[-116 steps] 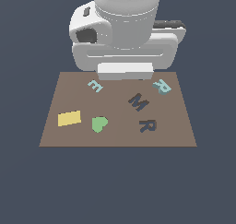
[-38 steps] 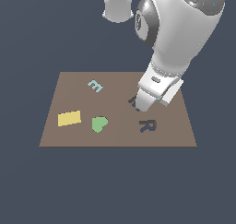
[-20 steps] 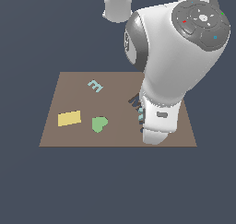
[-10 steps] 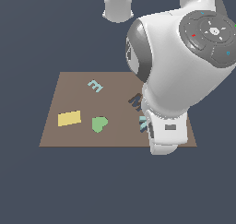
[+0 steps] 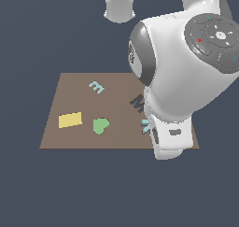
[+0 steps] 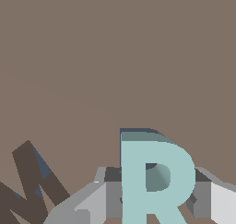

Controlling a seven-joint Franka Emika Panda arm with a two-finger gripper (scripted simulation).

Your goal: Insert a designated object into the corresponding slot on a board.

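While low over the board (image 5: 70,95), the gripper (image 6: 154,202) clamps the teal R (image 6: 154,181).

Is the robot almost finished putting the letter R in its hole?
Nearly. Done: the pincer has picked up the pale teal R-shaped block and holds it by its sides. In hand: it hangs low over the brown board, beside the dark M-shaped recess. Left: pushing it into its R slot, hidden underneath, and letting go.
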